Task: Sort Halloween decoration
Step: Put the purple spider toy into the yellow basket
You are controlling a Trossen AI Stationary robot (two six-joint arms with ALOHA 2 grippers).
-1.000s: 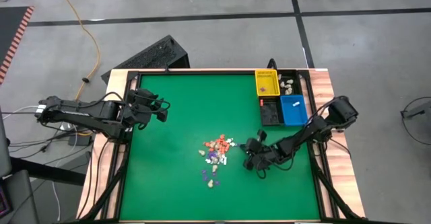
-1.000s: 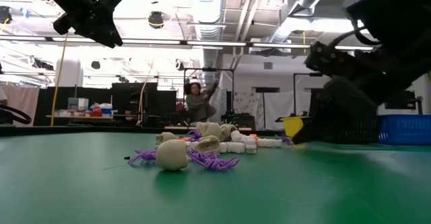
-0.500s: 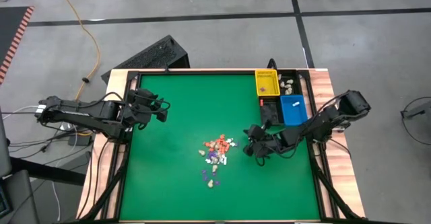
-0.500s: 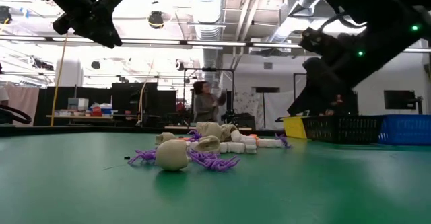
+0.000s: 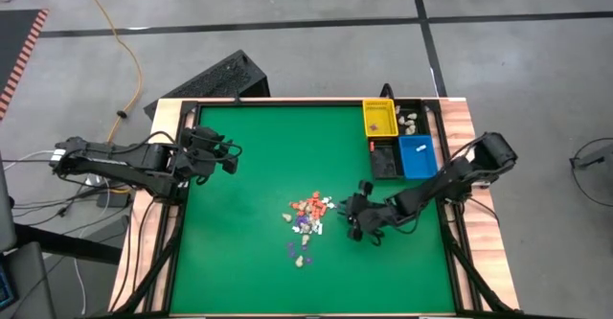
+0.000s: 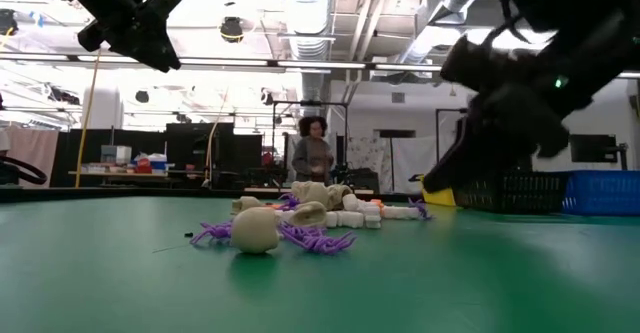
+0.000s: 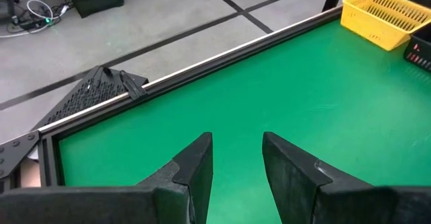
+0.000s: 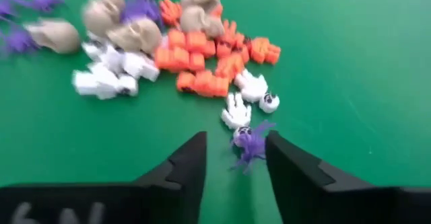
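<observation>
1. Table (image 5: 259, 156), green-topped and wood-edged, fills the middle of the high view; its near edge is cut off at the bottom of that view.
2. Two dark arms work over it. The left gripper (image 5: 228, 156) waits above the table's left side, well apart from the pile; its jaws stand apart with only bare green between them, as the left wrist view shows.
3. The right gripper (image 8: 234, 158) sits low, just beside the right edge of the pile, jaws apart and holding nothing, with a purple trinket (image 8: 250, 143) lying between the fingertips.
4. Four bins stand at the table's far right corner: one yellow bin (image 5: 378, 118), one blue bin (image 5: 417, 156) and two black bins (image 5: 386, 158), partly hidden by the right arm.
5. The Halloween decoration (image 5: 306, 218) lies heaped near the table's centre, cream-white, orange-red and purple. The pieces overlap and blur, so no exact count can be made.
6. One person (image 6: 312, 153) stands far off in the room behind, small in the low view.
</observation>
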